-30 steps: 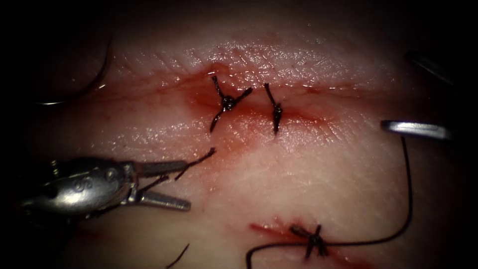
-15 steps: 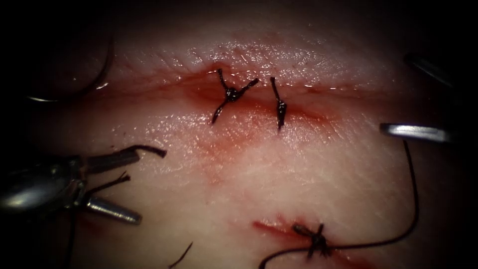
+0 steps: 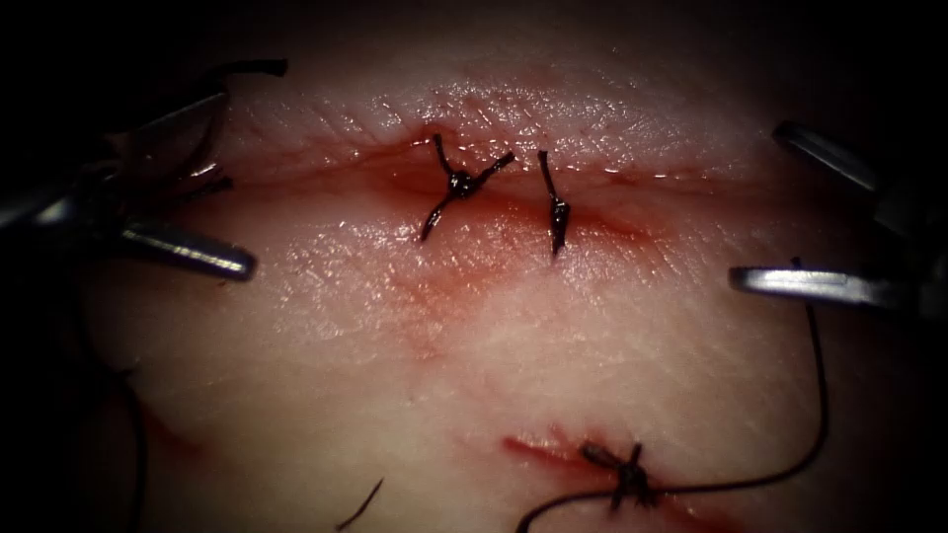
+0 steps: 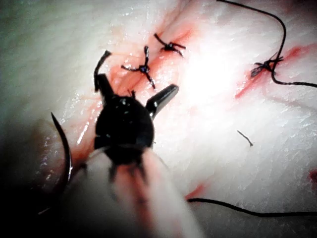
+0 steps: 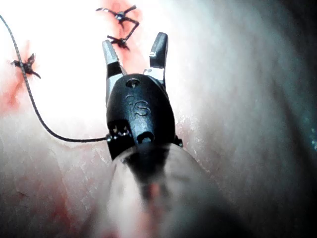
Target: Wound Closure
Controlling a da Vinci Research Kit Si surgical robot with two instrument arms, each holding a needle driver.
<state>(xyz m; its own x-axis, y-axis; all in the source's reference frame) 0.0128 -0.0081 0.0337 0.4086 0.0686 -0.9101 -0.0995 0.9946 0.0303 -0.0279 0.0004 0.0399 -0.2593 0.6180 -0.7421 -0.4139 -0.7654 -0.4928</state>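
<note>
The tissue [image 3: 513, 336] has a cut across its far part, closed by two dark knots [image 3: 459, 184] [image 3: 556, 209]. A third knot [image 3: 628, 478] sits on a nearer red cut. My left tool [image 3: 237, 183] stands open at the cut's left end, holding nothing. A short cut thread end [image 3: 247, 67] clings to its upper jaw. The curved needle [image 4: 66, 151] lies free on the tissue beside that tool, held by neither tool. My right tool [image 3: 758, 204] is open and empty at the right. The long thread [image 3: 818, 395] runs from the near knot up past its lower jaw.
A loose cut thread end [image 3: 360, 505] lies on the near tissue. Red fluid stains both cuts. In the right wrist view the thread [image 5: 30, 101] curves beside the open jaws of my right tool [image 5: 132, 40]. The left wrist view shows my left tool [image 4: 138, 83].
My left tool has swung from the lower left up to the cut's left end, taking the short thread end with it. My right tool has edged in from the right.
</note>
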